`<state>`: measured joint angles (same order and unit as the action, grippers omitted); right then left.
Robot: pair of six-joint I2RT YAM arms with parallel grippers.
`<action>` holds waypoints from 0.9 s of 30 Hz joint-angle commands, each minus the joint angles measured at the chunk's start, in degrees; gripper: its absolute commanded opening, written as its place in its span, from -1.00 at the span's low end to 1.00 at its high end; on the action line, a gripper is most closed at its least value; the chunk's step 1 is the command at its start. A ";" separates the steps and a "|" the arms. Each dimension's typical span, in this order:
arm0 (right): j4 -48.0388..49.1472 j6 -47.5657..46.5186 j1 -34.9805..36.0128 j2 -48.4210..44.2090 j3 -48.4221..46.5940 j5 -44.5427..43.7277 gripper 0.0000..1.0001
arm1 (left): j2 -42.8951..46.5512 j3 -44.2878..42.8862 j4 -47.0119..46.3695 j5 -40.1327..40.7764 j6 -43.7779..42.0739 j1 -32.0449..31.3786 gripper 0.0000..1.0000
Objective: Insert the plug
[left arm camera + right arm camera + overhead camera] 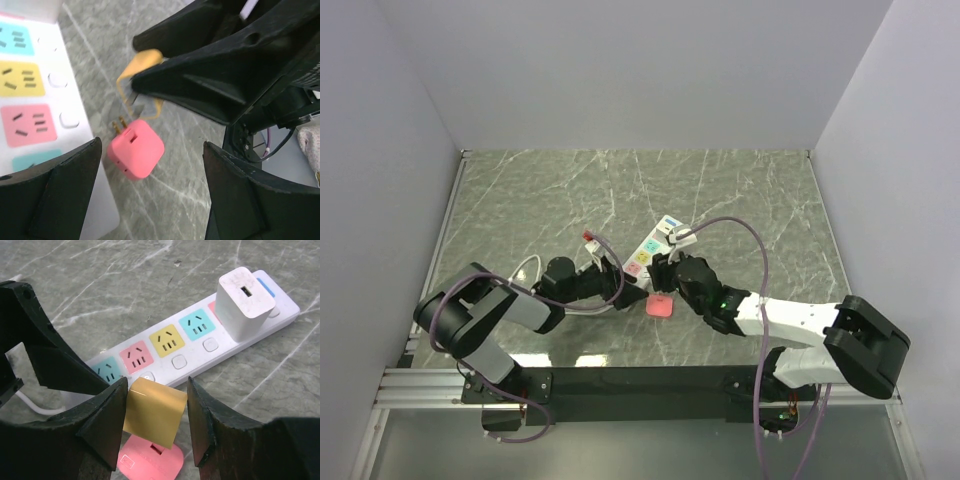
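A white power strip (648,250) with coloured sockets lies mid-table; it also shows in the right wrist view (192,365) and the left wrist view (65,100). My right gripper (155,412) is shut on a yellow plug (154,410) and holds it in the air just in front of the strip's pink socket (136,356). A pink plug (136,149) lies on the table beside the strip, prongs toward it. My left gripper (152,197) is open and empty, low over the pink plug, close beside the right gripper (663,272).
A white charger (244,300) stands plugged into the strip's far end. The strip's white cable (525,265) runs off to the left. The two grippers nearly touch above the pink plug (660,307). White walls enclose the marble table (740,190).
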<state>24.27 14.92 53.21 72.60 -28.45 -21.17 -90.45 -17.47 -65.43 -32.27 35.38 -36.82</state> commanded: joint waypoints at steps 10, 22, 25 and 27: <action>-1.86 5.64 -0.30 -2.46 -3.11 5.43 0.01 | -6.31 -4.50 -12.09 3.97 3.29 -2.21 0.75; -3.00 7.58 -0.74 -3.08 -2.93 8.95 0.00 | -8.51 -7.92 -12.36 5.11 3.91 -3.96 0.42; -2.56 7.93 -1.00 -3.08 -2.49 10.09 0.00 | -8.77 -8.36 -12.88 5.20 4.26 -4.23 0.32; -2.56 8.02 -1.18 -3.16 -2.40 10.36 0.00 | -9.04 -8.63 -13.49 5.29 4.53 -4.31 0.27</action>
<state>21.37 21.78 51.81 70.22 -29.36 -14.33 -99.29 -23.07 -71.85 -28.62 38.68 -40.71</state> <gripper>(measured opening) 0.542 0.645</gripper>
